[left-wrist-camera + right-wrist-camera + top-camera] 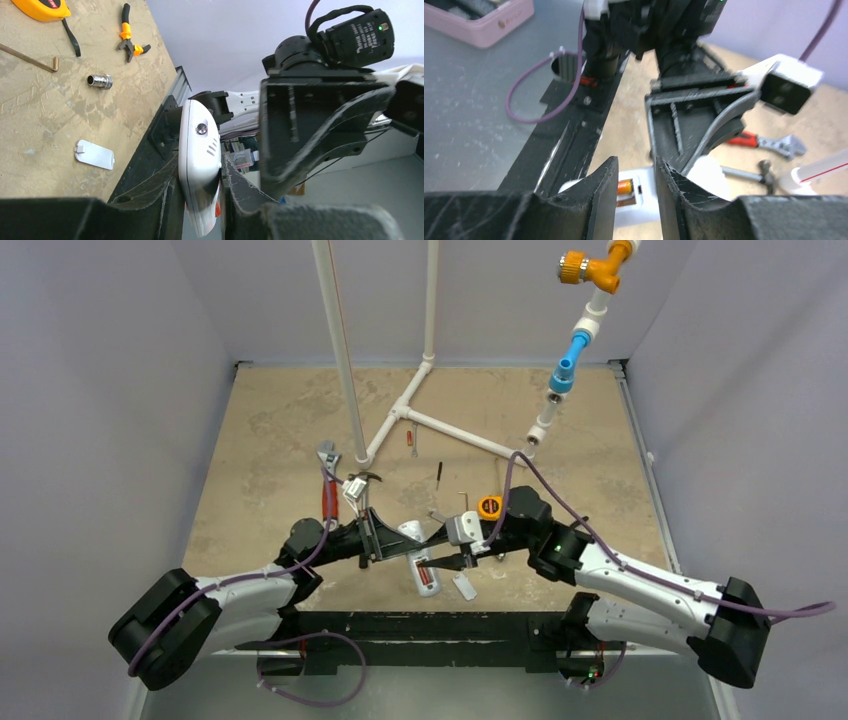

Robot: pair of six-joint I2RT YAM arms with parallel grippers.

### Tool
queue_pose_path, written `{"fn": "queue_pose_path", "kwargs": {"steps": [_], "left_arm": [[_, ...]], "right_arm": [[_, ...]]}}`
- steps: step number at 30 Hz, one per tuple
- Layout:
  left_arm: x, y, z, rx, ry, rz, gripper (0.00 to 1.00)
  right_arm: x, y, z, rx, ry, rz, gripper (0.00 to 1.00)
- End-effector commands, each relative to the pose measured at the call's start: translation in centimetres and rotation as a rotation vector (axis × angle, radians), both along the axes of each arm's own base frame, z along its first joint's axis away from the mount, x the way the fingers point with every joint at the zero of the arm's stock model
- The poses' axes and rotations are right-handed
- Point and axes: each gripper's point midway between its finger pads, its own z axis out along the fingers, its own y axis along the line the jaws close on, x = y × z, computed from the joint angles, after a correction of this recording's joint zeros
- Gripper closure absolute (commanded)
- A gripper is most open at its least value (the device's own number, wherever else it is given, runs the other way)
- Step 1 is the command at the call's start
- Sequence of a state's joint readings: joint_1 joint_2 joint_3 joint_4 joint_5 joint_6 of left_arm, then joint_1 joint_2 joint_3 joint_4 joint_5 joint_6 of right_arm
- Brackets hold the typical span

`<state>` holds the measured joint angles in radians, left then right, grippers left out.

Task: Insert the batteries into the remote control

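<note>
The left fingers [150, 200] clamp the remote control [199, 150]. The right fingers [594, 200] stand slightly apart above its recess, gripping nothing. One battery [625, 187] looks seated; I cannot tell about any others.

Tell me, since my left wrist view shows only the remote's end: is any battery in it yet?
Observer: Yes. The right wrist view shows an orange battery lying in the open recess of the remote control.
Operator: Is the right pincer gripping it?
Observer: No, the right pincer is over the recess, jaws apart, nothing between them.
Operator: Which way does the recess face?
Observer: Upward, toward the top camera.
</note>
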<state>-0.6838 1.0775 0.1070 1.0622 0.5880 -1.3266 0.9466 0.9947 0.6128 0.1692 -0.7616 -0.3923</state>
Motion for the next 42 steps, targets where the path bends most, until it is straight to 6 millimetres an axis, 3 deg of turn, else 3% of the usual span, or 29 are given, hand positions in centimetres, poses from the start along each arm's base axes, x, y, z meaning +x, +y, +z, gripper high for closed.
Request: {"fn": "queue_pose_path", "kwargs": {"steps": [1,5,8,13,19,26,31,42], "left_arm": [[-0.5,-0.3,3.0,-0.074,-0.083,-0.036,1.0],[-0.4,-0.3,3.0,-0.075,-0.086,-0.032,1.0],[-0.3,-0.3,3.1,-0.076,-0.09,-0.031,1.0],[-0.2,-0.3,3.1,-0.074,-0.092,-0.023,1.0],[-0.1,-0.4,3.3,-0.074,-0.101,-0.02,1.0],[0.0,-0.5,3.7,-0.079,-0.114,-0.023,1.0],[0.0,-0.5,3.8,-0.082,-0.116,-0.025,1.0],[0.0,-0.6,3.9,-0.082,-0.117,-0.023,1.0]], "right_arm": [[0.1,-0.3,5.4,0.195,0.035,-0.068,0.66],[1.0,-1.4,6.2,0.285,0.187,-0.209,0.61],[1.0,-2.1,5.5,0.292,0.365,-0.279,0.4],[2.3,-3.7,3.3,0.275,0.696,-0.498,0.25],[3.6,-6.2,0.2,0.199,1.001,-0.787,0.17],[1.5,-4.7,-2.5,0.191,1.33,-0.697,0.14],[0.7,-3.9,-2.9,0.212,1.404,-0.611,0.14],[0.6,-3.8,-2.6,0.205,1.352,-0.591,0.18]]}}
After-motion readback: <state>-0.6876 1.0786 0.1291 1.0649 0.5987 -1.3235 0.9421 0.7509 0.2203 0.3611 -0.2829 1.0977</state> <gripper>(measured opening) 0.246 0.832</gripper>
